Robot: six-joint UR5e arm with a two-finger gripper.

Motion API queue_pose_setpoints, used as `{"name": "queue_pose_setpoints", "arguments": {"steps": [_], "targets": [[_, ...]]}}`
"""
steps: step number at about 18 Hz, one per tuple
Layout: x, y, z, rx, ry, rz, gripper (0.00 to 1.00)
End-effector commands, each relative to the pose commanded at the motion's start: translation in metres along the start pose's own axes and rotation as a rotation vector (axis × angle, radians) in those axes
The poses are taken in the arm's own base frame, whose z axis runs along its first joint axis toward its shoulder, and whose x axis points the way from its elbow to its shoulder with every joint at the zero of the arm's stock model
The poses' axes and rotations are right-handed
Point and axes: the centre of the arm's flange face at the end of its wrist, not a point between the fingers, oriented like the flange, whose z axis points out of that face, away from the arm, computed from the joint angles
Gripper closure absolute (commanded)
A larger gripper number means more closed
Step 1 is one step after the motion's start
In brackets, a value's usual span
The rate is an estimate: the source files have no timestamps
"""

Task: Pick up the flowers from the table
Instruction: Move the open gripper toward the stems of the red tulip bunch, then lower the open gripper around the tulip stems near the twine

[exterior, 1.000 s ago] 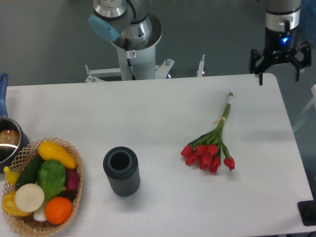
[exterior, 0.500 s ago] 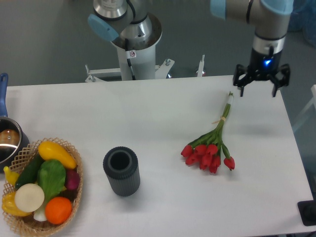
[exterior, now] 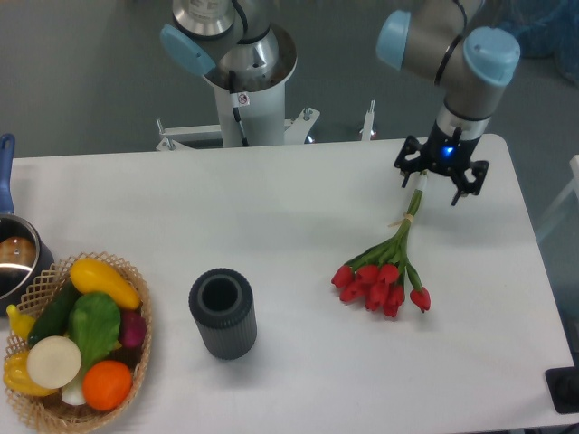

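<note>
pincer (exterior: 440,183) spread wide, empty, over stem ends | flowers (exterior: 391,259) flat on table (exterior: 271,199) | stem tips partly hidden

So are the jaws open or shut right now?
Open. The gripper has its jaws spread wide over the stem end of the flowers, which lie flat on the table.

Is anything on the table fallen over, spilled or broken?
Nothing stands out. The flowers lie flat and tied on the table, the dark cylinder vase stands upright, and the vegetables sit inside their basket.
</note>
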Motion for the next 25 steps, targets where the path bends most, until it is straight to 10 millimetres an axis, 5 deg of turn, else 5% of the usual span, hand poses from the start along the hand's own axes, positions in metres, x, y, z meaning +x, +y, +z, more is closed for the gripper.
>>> {"name": "queue_pose_setpoints", "arguments": {"steps": [10, 19, 25], "targets": [[0.0, -0.018, 0.032, -0.012, 0.046, 0.013, 0.0], [-0.007, -0.017, 0.041, -0.016, 0.041, 0.003, 0.03], [-0.008, -0.016, 0.046, -0.016, 0.044, 0.001, 0.17]]}}
